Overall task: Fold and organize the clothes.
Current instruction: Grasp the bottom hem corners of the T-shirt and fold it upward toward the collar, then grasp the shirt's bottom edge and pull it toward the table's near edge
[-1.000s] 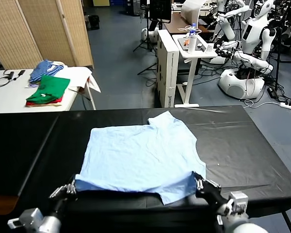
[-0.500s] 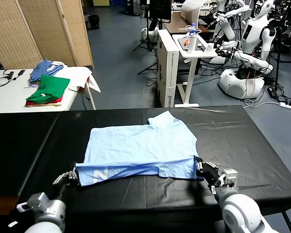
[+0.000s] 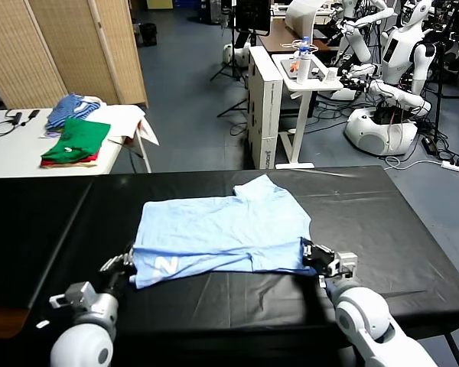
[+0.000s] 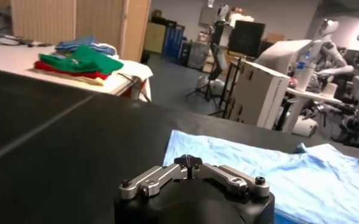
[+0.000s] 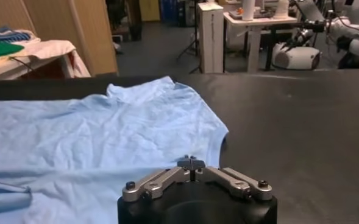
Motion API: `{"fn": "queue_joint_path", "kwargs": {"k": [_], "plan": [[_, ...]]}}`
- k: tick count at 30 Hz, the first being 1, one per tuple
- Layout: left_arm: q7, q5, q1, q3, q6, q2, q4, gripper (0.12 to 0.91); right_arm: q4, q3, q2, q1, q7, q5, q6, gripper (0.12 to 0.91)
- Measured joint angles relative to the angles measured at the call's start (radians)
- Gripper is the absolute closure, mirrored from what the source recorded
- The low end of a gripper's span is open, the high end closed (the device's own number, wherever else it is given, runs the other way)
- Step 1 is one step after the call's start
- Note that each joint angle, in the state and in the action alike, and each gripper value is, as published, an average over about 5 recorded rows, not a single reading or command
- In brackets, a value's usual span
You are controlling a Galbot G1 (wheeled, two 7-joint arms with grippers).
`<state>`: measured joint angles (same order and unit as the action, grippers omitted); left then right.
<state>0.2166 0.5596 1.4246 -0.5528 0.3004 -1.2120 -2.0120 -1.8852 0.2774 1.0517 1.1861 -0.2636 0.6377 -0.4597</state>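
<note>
Centrally on the black table (image 3: 382, 229) lies the pale blue T-shirt (image 3: 222, 229), its near hem folded up over the body so that a strip of the underside with a white printed mark (image 3: 164, 266) faces up along the near edge. The left gripper (image 3: 125, 265) sits at the near left corner of that fold, its fingers pinched shut on the cloth. The right gripper (image 3: 315, 256) is at the near right corner, likewise clamped on the fabric edge. Both arms reach in from the near side of the table, low over the black surface.

Beyond the table to the left, a white side table (image 3: 15, 149) carries a green folded garment (image 3: 78, 141) lying on a red one, with a blue-striped and white cloth pile (image 3: 80, 109) behind them. Woven folding screens (image 3: 61, 46) stand behind that. Across the aisle a white desk (image 3: 291, 92) holds a bottle (image 3: 303, 61), and white robots (image 3: 390, 69) stand at the far right. Nothing else lies on the black table beside the shirt.
</note>
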Motion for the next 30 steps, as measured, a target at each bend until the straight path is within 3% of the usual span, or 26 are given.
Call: {"fn": "queue_joint_path", "kwargs": {"k": [5,11,13,16,18,24,27,30], "plan": [[-0.003,0.002,-0.052,0.035,-0.002,0.032,0.06,0.884,-0.014,0.015,-0.008,0.013,0.04,0.006,-0.015,0.848],[-0.01,0.003,-0.097,0.054,0.011,0.051,0.107,0.879,-0.073,0.052,-0.041,0.055,0.083,0.016,-0.052,0.533],[-0.011,0.003,-0.101,0.051,0.013,0.056,0.111,0.834,-0.1,0.07,-0.055,0.075,0.086,0.017,-0.059,0.419],[-0.009,0.002,-0.092,0.04,0.018,0.062,0.102,0.678,-0.138,0.097,-0.075,0.111,0.087,0.016,-0.062,0.239],[-0.003,0.002,-0.08,0.03,0.025,0.065,0.088,0.545,-0.161,0.114,-0.088,0.137,0.088,0.016,-0.063,0.161],[0.011,-0.001,-0.015,0.004,0.044,0.054,0.02,0.198,-0.199,0.153,-0.12,0.204,0.104,0.014,-0.059,0.119],[0.016,0.001,0.033,-0.004,0.053,0.037,-0.024,0.134,-0.202,0.158,-0.127,0.225,0.113,0.012,-0.056,0.118],[0.021,0.002,0.083,-0.008,0.059,0.019,-0.066,0.125,-0.2,0.155,-0.128,0.233,0.118,0.009,-0.054,0.118]]}}
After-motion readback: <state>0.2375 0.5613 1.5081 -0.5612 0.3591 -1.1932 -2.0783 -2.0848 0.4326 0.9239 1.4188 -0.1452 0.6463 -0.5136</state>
